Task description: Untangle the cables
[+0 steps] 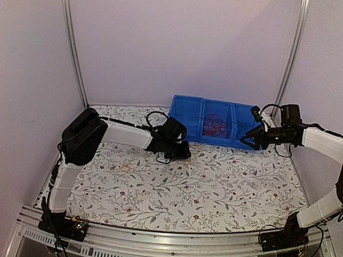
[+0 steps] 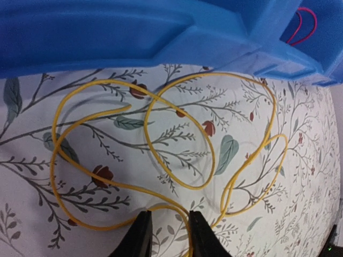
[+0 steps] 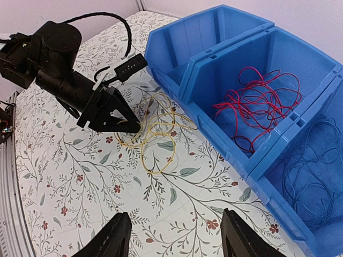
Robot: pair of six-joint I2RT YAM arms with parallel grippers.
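Note:
A yellow cable [image 2: 195,188] lies in loose overlapping loops on the floral tablecloth just in front of the blue bin [image 1: 184,109]. My left gripper [image 2: 169,214] is down on the cloth at the loops' near edge. Its jaws stand a little apart, with one yellow strand running between them along the right finger. The same yellow cable [image 3: 148,172] shows in the right wrist view, with the left gripper [image 3: 136,127] at its left side. A red cable [image 3: 252,101] lies bunched in the bin's middle compartment, and thin dark blue cables [image 3: 313,176] in the right one. My right gripper [image 3: 174,219] hovers open and holds nothing.
The blue bin's [image 3: 214,40] front wall stands right behind the yellow loops. In the top view the right gripper [image 1: 247,141] is at the bin's right end and the left gripper [image 1: 184,152] at its left front. White walls and metal posts enclose the table.

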